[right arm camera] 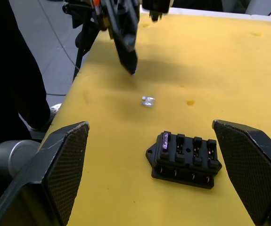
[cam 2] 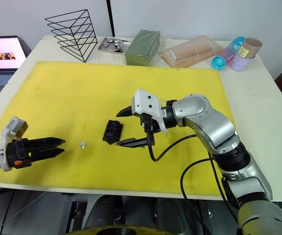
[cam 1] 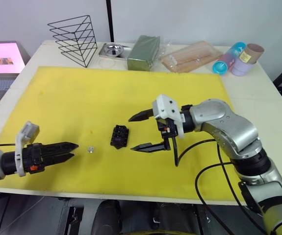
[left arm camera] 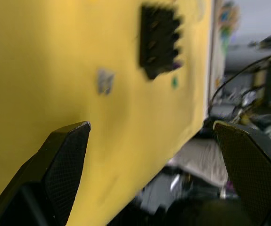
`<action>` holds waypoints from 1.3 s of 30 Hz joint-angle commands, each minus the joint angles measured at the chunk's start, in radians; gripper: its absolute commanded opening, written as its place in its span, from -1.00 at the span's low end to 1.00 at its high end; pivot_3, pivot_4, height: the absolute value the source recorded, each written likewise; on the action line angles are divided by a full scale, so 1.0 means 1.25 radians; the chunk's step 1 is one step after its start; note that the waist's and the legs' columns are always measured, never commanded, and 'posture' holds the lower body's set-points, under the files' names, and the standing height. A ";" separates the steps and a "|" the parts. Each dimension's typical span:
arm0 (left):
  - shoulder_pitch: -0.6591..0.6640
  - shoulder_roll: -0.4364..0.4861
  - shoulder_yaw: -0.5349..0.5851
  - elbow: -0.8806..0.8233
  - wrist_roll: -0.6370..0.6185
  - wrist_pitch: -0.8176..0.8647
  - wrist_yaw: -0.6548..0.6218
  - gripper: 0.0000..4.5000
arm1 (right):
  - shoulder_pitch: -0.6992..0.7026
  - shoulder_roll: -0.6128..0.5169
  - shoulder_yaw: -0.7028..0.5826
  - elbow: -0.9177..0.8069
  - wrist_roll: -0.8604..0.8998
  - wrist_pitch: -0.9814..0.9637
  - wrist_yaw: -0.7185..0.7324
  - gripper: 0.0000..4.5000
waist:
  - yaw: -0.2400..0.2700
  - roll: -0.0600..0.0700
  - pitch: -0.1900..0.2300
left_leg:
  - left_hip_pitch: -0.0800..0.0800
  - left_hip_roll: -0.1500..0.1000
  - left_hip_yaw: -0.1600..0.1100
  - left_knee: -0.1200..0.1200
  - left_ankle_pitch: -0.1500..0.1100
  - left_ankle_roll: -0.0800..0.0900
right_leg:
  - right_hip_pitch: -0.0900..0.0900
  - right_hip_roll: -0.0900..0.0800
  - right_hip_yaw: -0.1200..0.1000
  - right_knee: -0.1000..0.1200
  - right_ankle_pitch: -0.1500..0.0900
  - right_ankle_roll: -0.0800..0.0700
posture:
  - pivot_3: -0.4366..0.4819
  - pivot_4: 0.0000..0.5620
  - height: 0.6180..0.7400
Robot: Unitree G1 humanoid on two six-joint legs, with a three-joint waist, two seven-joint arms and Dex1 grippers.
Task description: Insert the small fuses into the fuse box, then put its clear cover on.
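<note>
Left eye view, counter: white counter (cam 1: 258, 83) carrying a yellow mat (cam 1: 106, 103) on which the task items lie.
Laptop: lit screen (cam 1: 1, 56) off the counter's left edge.
Left gripper: left gripper (cam 1: 71, 151) low over the mat near its front left, pointing toward the pale fuse; the left wrist view shows the tips spread, so it is open; nothing seen in it.
Pale fuse: small clear fuse (cam 1: 89, 149) lying flat on the mat, just beyond the left gripper's tips, between that gripper and the fuse box.
Fuse box: black fuse box (cam 1: 119, 136) on the mat near centre, apart from both grippers; right wrist view shows a purple fuse (right arm camera: 164, 140) seated in one end slot.
Right gripper: right gripper (cam 1: 141, 131) released, fingers spread wide, empty, hovering just right of the fuse box and facing it.
Back of counter: wire rack (cam 1: 74, 39), metal tray (cam 1: 114, 50), green block (cam 1: 144, 52), clear bag of sticks (cam 1: 190, 56), paper tubes (cam 1: 239, 58).
</note>
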 commanded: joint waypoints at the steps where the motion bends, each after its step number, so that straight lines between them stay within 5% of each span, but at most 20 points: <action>1: -0.116 -0.032 -0.072 0.082 0.114 0.042 -0.094 0.98 | -0.023 0.005 -0.005 -0.007 0.001 -0.011 0.003 1.00 | 0.002 0.000 0.000 | -0.001 0.000 0.000 0.000 0.000 0.000 | -0.001 0.001 0.000 0.000 0.000 0.000 | -0.05 -0.47 1.00; 12: -0.206 -0.100 -0.132 0.106 0.356 0.033 -0.280 0.98 | -0.008 -0.005 -0.011 -0.030 0.007 0.008 -0.010 1.00 | 0.001 0.000 0.000 | -0.010 0.002 -0.002 0.003 0.002 -0.003 | -0.009 0.003 0.000 0.002 0.001 0.001 | -0.05 -0.47 1.00; 35: -0.262 -0.221 -0.103 0.114 0.526 0.059 -0.342 0.98 | -0.008 -0.011 -0.010 -0.018 -0.006 0.005 -0.010 1.00 | 0.021 0.001 -0.001 | -0.010 0.002 -0.004 0.011 0.001 -0.001 | -0.005 0.003 0.000 0.003 0.002 0.003 | -0.05 -0.47 1.00; 39: -0.264 -0.231 -0.101 0.112 0.544 0.060 -0.342 0.58 | -0.006 -0.010 -0.010 -0.018 -0.006 0.006 -0.013 1.00 | 0.021 0.001 -0.001 | -0.010 0.002 -0.004 0.013 -0.001 0.003 | -0.003 0.003 0.000 0.003 0.002 0.003 | -0.05 -0.47 1.00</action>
